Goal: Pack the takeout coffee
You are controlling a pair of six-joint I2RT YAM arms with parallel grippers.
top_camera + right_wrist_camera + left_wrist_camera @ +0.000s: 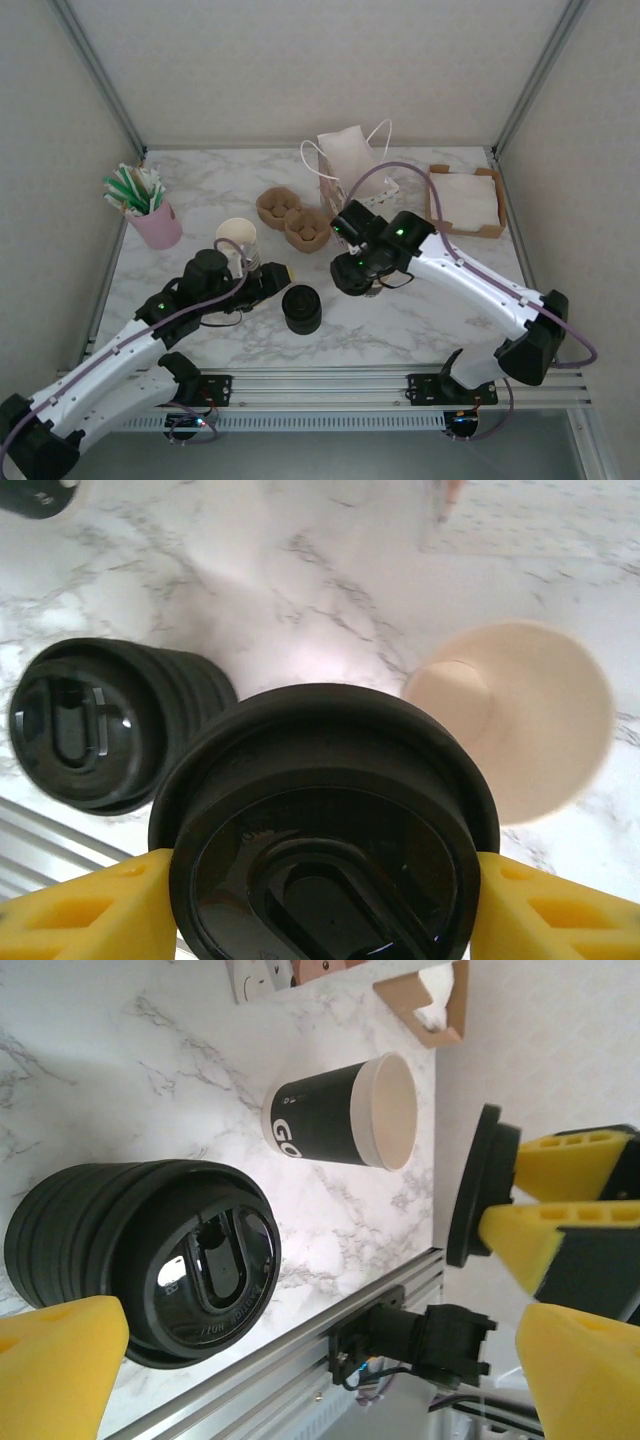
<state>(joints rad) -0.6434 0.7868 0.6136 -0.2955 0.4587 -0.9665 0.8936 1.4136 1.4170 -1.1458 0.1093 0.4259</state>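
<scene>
Lidding is judged to be in hand: a glossy, round black plastic lid (320, 820) is clamped by the right pincer (320, 920) beside the open, dark-bodied paper cup (335, 1115). The cup stands near the middle of the desk's (430, 320) near edge, by the ribbed lid stack (100, 725). The left pincer (275, 273) is spread wide and empty. Next, the lid must be centred over the rim and pressed on.

Foremost black lid (325, 820) — lower rim cut off.
</scene>
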